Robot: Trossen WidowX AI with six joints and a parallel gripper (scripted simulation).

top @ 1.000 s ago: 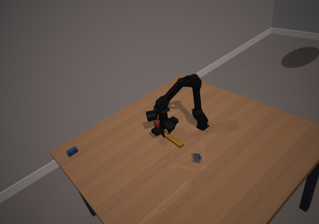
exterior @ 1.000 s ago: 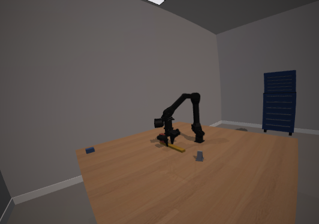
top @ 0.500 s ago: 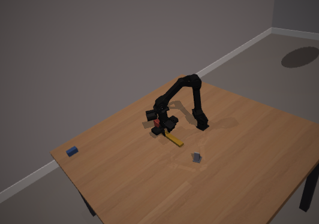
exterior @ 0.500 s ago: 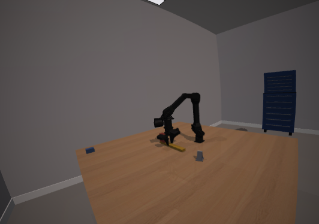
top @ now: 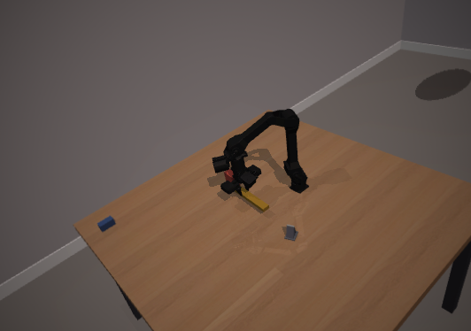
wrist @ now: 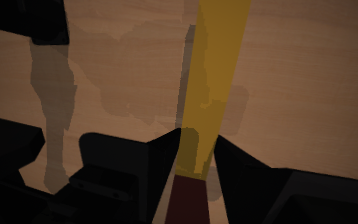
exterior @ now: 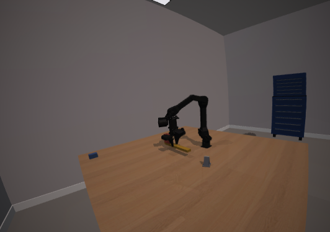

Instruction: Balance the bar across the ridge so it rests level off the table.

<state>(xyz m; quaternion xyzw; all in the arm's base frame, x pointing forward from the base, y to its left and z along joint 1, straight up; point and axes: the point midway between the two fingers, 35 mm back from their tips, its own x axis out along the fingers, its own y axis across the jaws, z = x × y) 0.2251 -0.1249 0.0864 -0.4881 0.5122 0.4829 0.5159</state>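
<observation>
Mid-frame in the top view, the claw [top: 240, 191] [exterior: 175, 145] [wrist: 197, 135] grasps the yellow bar [top: 256, 201] [exterior: 183, 148] [wrist: 212, 75] near its red end [top: 228, 175] [exterior: 167, 138] [wrist: 187, 200]; the yellow length points lower right, while the grey ridge [top: 290, 232] [exterior: 206, 161] stands farther toward the lower right, the carry's likely direction.

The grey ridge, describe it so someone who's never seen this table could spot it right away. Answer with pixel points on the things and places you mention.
On the wooden table [top: 347, 248] [exterior: 243, 186], find the black arm's base [top: 299, 189] [exterior: 206, 146]. The small grey ridge [top: 290, 232] [exterior: 206, 161] stands nearer the exterior camera. Unlike the long yellow bar [top: 255, 200] [exterior: 182, 148] [wrist: 215, 65], it's short, upright and on a flat foot.
</observation>
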